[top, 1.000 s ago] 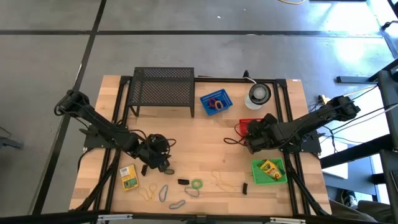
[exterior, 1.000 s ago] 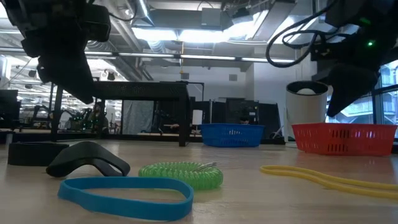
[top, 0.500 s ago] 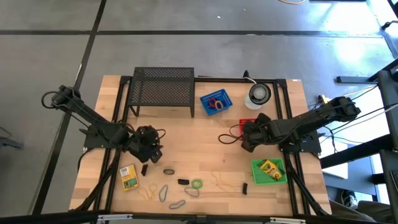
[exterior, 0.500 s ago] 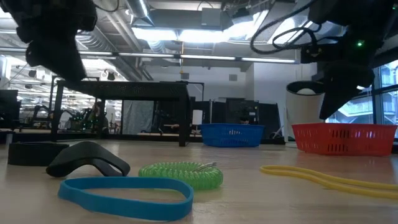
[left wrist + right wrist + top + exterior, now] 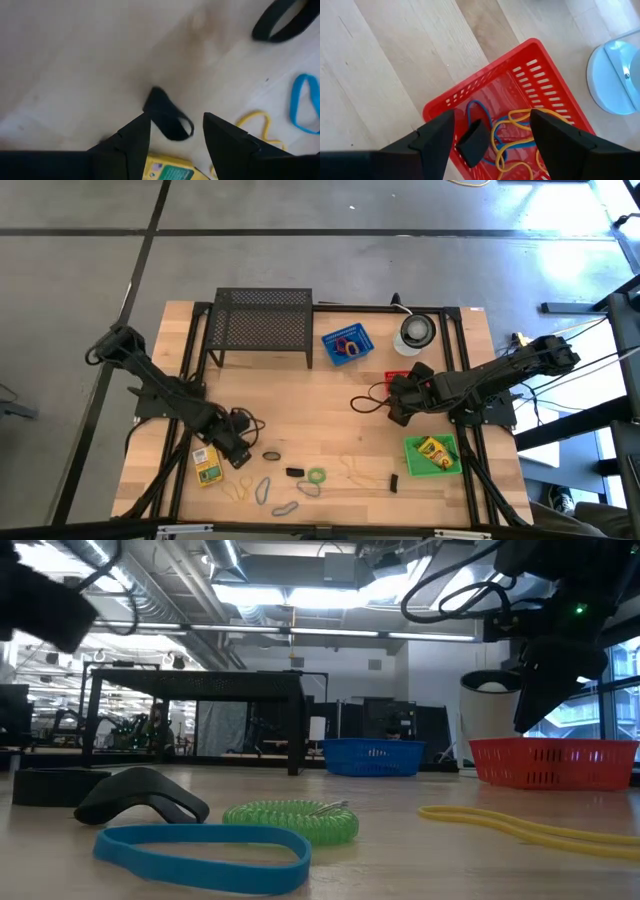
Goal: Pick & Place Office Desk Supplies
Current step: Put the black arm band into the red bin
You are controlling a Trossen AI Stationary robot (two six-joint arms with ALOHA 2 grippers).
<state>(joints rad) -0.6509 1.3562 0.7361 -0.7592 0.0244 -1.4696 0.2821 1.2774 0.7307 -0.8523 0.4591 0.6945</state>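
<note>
Picking step: left hand (image 5: 172,137) spread over black clip (image 5: 167,114), lower left. Right hand (image 5: 490,132) spread above red basket (image 5: 520,75). Next: lower, pinch.

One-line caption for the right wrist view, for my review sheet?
Right gripper, fingers open, above a red basket holding a small black clip and tangled rubber bands.

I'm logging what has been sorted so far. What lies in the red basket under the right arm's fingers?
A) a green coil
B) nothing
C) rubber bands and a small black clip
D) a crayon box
C: the right wrist view looks down into the red basket, where blue and yellow rubber bands lie tangled with a small black clip.
</note>
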